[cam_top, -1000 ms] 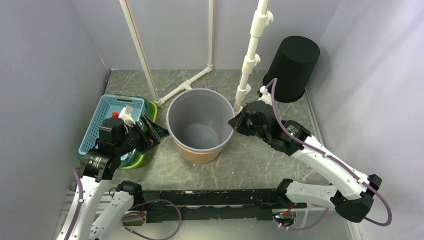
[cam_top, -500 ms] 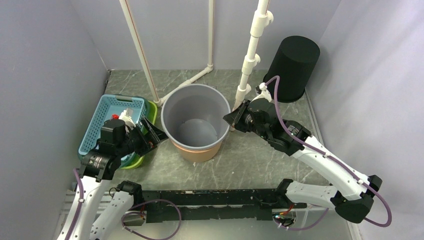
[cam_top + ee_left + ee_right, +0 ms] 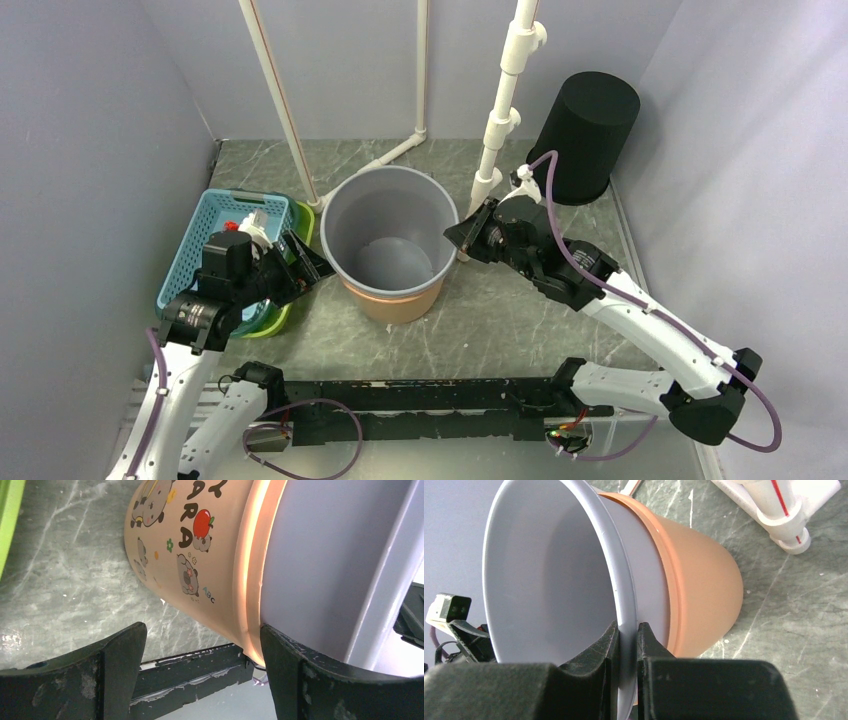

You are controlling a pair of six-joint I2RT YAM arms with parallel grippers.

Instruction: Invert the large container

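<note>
The large container (image 3: 385, 212) is a grey tub standing mouth up, tilted slightly, nested in a peach bucket (image 3: 395, 305) with cartoon print. My right gripper (image 3: 458, 240) is shut on the tub's right rim; in the right wrist view the right gripper (image 3: 628, 630) pinches the thin grey rim, one finger inside the container (image 3: 549, 580) and one outside, beside the peach bucket (image 3: 704, 585). My left gripper (image 3: 310, 265) stands open at the tub's left side. In the left wrist view the left gripper (image 3: 200, 635) holds nothing, and one finger (image 3: 285, 660) lies close against the container (image 3: 325, 570) where it meets the peach bucket (image 3: 210, 555).
A blue basket (image 3: 200, 250) over a green tray (image 3: 300, 225) sits behind and partly under my left gripper. White pipes (image 3: 500, 110) rise right behind the tub, with a slanted pipe (image 3: 280, 100) at back left. A black cylinder (image 3: 590, 130) stands at back right. Walls close in on three sides.
The right gripper has carried the rim to the left and slightly away, shifting the tub and bucket that way. The left gripper has hardly moved.
</note>
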